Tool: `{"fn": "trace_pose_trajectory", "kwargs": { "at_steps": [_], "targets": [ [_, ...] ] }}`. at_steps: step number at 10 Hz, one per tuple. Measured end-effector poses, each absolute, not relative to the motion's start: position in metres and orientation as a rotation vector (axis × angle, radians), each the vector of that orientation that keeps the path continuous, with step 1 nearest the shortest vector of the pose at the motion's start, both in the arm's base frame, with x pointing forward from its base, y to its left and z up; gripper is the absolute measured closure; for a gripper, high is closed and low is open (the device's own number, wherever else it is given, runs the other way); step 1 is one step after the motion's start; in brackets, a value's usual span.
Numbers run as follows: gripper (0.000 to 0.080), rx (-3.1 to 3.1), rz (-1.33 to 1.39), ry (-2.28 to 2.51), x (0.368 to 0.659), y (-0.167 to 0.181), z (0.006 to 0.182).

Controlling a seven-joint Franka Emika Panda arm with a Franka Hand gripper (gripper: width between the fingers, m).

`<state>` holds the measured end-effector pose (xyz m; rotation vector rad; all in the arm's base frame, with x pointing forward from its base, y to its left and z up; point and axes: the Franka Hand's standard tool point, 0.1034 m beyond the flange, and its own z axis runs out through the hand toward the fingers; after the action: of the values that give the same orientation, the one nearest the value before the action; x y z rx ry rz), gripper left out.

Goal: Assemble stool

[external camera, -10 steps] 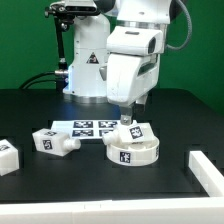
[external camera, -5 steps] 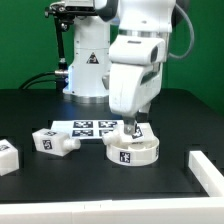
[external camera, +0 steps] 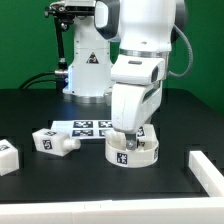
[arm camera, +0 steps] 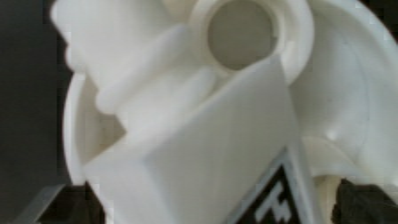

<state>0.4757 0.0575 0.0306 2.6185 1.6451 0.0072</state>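
Got the gripper (external camera: 128,141) low over the round seat (external camera: 136,155), center-right of frame, jaws wide apart, straddling the leg (external camera: 143,131) lying tilted there.

The round, rimmed white seat (external camera: 133,152) sits flat, right of centre in the exterior view, with a marker tag on its near wall. One chunky leg (external camera: 143,131) lies tilted across it, partly hidden. Two more lie loose toward the exterior view's left — a second leg (external camera: 55,141) near the seat and a third leg (external camera: 7,156) at the edge.
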Motion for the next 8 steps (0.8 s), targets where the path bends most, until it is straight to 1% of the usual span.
{"fn": "trace_pose_trajectory", "kwargs": {
  "at_steps": [2, 5, 7, 8],
  "targets": [
    [0.0339, 2.619, 0.007, 1.645, 0.476, 0.057, 0.031],
    [0.0338, 2.618, 0.004, 1.645, 0.476, 0.057, 0.031],
    [0.0338, 2.617, -0.011, 1.640, 0.474, 0.066, 0.050],
    [0.0338, 2.624, -0.010, 1.632, 0.465, 0.075, 0.054]
  ]
}}
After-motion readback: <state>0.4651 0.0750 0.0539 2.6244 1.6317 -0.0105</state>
